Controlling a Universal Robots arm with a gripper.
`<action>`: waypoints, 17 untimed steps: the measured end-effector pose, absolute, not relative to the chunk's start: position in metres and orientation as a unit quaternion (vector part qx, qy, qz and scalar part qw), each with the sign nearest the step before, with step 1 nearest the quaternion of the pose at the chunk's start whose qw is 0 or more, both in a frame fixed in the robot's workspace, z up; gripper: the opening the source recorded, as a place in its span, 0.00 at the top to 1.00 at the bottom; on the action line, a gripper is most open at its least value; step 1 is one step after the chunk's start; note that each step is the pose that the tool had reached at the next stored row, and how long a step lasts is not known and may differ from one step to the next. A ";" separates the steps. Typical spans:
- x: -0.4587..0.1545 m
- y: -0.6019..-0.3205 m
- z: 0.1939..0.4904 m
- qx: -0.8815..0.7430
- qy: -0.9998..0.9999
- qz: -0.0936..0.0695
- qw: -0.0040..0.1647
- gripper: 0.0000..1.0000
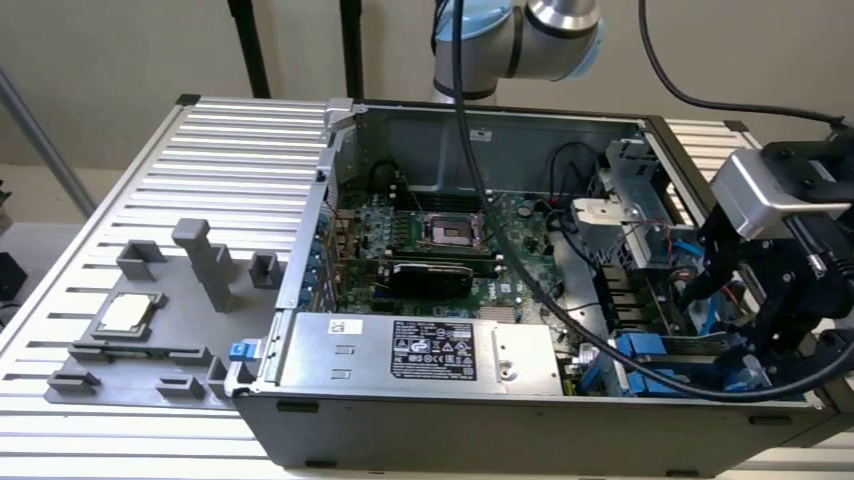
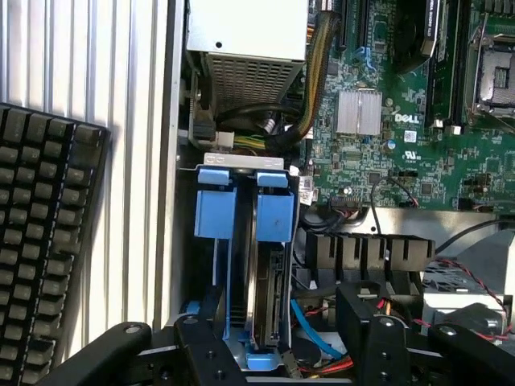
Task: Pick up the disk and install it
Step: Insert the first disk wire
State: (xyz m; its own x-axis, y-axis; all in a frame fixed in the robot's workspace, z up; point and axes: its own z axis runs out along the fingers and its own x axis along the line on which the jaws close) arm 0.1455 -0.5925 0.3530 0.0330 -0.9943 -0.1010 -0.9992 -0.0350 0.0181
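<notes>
- Blue plastic bracket point(image 2: 276, 215) frames the disk point(image 2: 269, 281), which stands on edge in the bay at a corner of the case point(image 1: 467, 430), close to the case wall.
- Gripper point(image 2: 288, 338) hovers over the disk with jaws spread wide, holding nothing; one finger point(image 2: 201, 342) is just beside the bracket and the other is well apart from it.
- Beside the bracket's tab sits a second blue tab point(image 2: 216, 211); it may belong to the same bracket, but I cannot tell.
- Power supply point(image 1: 427, 345) adjoins the bay, next to the motherboard point(image 1: 400, 220).
- Keyboard point(image 2: 40, 241) lies on the table point(image 1: 240, 130) outside the case wall.
- Chip point(image 1: 124, 313) rests on a grey fixture point(image 1: 147, 350) at the exterior view's left.
</notes>
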 end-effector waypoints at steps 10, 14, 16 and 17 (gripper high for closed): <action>0.160 -0.609 0.348 -0.718 0.692 0.055 0.042 0.34; 0.165 -0.609 0.347 -0.724 0.687 0.057 0.042 0.34; 0.167 -0.609 0.347 -0.729 0.681 0.058 0.043 0.34; 0.168 -0.609 0.347 -0.732 0.677 0.059 0.043 0.34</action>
State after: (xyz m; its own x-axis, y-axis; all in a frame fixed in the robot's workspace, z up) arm 0.1678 -0.6085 0.3473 0.0753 -0.9867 -0.1443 -0.9968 -0.0785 0.0164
